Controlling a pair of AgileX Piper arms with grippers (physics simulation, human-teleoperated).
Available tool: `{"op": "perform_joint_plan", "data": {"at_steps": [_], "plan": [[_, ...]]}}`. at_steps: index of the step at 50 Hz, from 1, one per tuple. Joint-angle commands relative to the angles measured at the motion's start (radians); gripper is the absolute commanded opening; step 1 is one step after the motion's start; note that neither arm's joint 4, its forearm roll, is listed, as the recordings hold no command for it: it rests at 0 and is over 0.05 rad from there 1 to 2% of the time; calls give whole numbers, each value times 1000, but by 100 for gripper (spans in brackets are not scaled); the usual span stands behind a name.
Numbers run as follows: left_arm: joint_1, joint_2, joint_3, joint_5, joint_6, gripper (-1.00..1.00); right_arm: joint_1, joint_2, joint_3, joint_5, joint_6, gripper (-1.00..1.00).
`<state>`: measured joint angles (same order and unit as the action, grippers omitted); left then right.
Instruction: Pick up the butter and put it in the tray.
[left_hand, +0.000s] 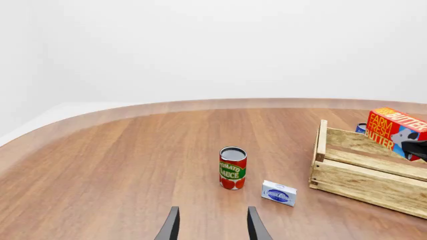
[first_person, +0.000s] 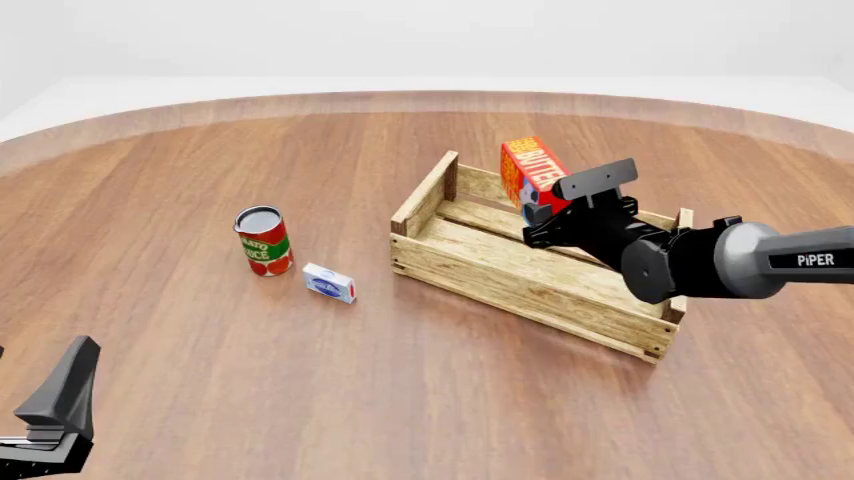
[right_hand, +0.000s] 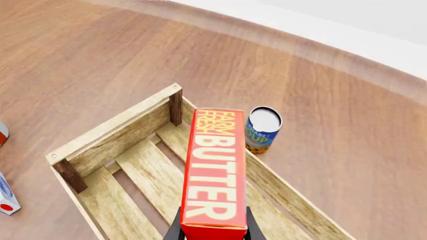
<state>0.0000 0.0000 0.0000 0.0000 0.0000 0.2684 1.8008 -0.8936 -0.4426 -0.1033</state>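
red-orange butter (right_hand: 215, 172), white lettering, over tray (right_hand: 127, 167)

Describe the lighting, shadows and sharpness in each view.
Front view: flat, even light, only soft shadows beside the tray and tomato sauce can. Left wrist view: sharp throughout, no glare. Right wrist view: the butter lettering stays crisp close up; no blur.

Right gripper (first_person: 541, 212) is gripping the butter (first_person: 530, 170), holding it tilted above the tray (first_person: 534, 285). Left of the tray, a can (first_person: 263, 240) and small box (first_person: 328, 283) are sitting.
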Motion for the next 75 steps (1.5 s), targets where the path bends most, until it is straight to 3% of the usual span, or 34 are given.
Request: {"op": "perform_joint_plan", "data": {"at_steps": [1, 75], "plan": [[0, 0, 0, 0, 0, 100, 0, 16, -23, 0, 28, -100], [0, 0, 0, 0, 0, 100, -12, 163, -70, 6, 53, -100]]}}
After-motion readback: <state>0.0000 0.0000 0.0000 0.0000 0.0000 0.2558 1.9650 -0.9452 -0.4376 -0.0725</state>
